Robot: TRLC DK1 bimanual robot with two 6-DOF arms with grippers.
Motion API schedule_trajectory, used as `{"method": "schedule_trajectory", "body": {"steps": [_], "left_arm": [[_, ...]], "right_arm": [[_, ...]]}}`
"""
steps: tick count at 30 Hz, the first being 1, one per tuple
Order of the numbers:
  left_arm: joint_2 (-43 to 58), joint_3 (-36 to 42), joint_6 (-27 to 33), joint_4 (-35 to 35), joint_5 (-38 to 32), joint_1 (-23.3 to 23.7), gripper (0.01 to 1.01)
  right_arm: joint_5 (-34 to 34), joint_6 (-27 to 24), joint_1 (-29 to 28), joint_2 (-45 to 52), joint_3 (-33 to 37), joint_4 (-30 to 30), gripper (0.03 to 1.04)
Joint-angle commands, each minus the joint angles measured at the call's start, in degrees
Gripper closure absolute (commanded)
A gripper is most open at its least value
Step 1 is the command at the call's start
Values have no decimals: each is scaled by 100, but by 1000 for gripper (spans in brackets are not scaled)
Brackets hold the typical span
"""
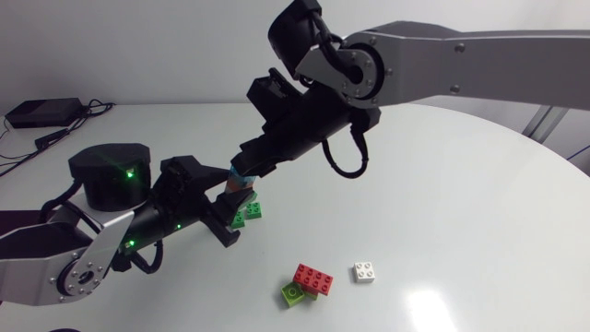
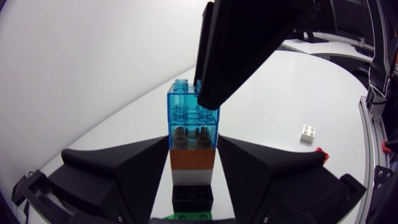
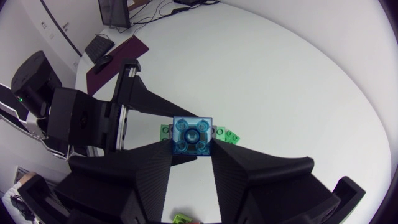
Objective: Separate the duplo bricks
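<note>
Above the table, left end effector grips the brick stack low (right end effector clamps its blue top)

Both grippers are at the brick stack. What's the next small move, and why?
Probably the right gripper should pull the blue brick straight off the stack. Its fingers look closed on that top brick from two sides. The left gripper clamps the stack lower down, so it looks braced for the pull.
</note>
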Motion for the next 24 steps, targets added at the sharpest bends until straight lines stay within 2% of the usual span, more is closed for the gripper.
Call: {"method": "schedule_trajectory", "body": {"steps": [1, 15, 24], "left_arm": [[82, 160, -149, 82, -91, -36, 607], [-358, 81, -333, 21, -636, -229, 657], [-217, 19, -184, 117, -662, -203, 679]], "right_arm": [[-68, 169, -58, -168, -155, 124, 807], [-112, 196, 4, -239, -348, 212, 808], [-217, 222, -5, -239, -278, 194, 808]]}}
